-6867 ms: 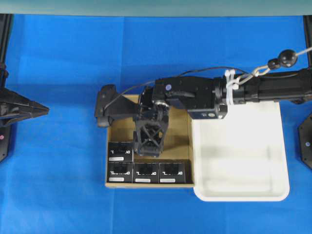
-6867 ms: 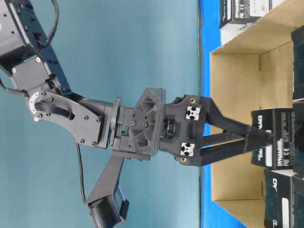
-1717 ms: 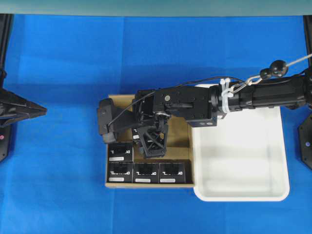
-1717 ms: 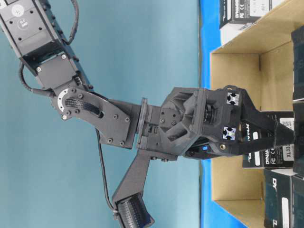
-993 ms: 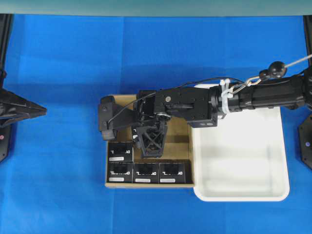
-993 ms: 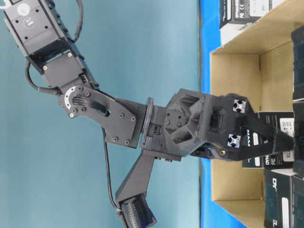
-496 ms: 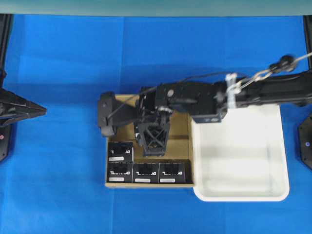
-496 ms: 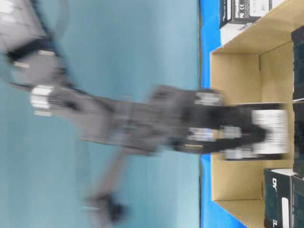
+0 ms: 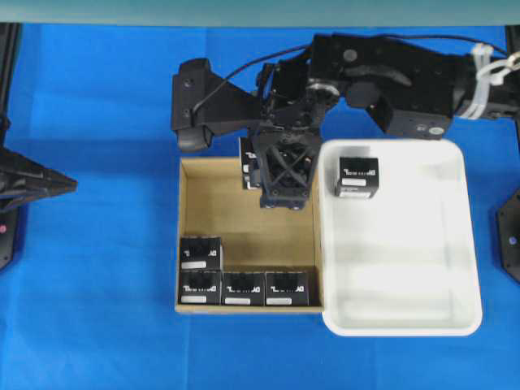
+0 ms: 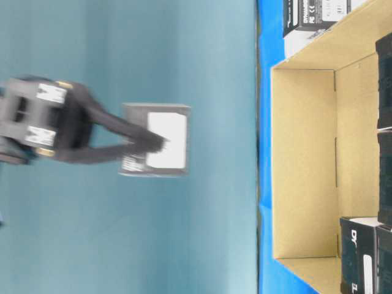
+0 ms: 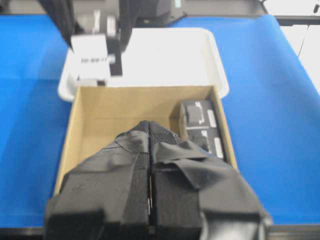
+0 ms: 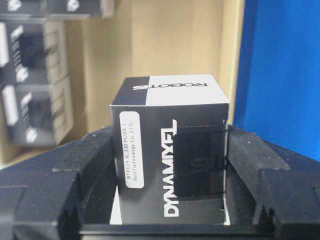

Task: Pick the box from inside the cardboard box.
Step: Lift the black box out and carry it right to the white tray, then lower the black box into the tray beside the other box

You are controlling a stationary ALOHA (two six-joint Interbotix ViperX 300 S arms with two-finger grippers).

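My right gripper is shut on a black box with white lettering and holds it in the air over the far edge of the cardboard box. In the right wrist view the box sits between both fingers. The table-level view shows the gripper and its box well clear of the carton. Several more black boxes line the carton's near side. My left gripper is shut and empty, parked at the far left.
A white plastic tray stands against the carton's right side, with one black box in its far left corner. Blue cloth covers the table around both containers.
The right gripper has risen out of the carton with the box in its grip and moved towards the carton's far edge. The left arm has not moved.
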